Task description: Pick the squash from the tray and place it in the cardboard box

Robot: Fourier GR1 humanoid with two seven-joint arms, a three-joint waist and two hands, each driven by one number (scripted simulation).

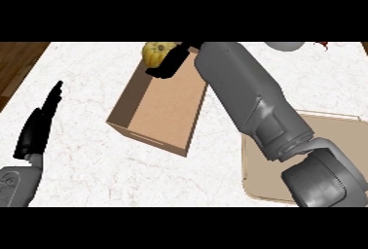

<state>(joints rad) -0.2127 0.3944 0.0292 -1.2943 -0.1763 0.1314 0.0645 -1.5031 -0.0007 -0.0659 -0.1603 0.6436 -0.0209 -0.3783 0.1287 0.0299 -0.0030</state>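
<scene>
Holding the yellow squash with right hand fingers curled around it, over the cardboard box's far end. Resting left hand with straight fingers on the tabletop.

Right robot hand curled round yellow squash over far end of cardboard box. Left robot hand open, resting near left edge. Tray on counter.

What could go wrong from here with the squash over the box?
1. The squash sits at the cardboard box's far end in the right hand, so releasing now might land it on the rim or outside.
2. The right forearm crosses the box's right wall and could nudge it when withdrawing.
</scene>
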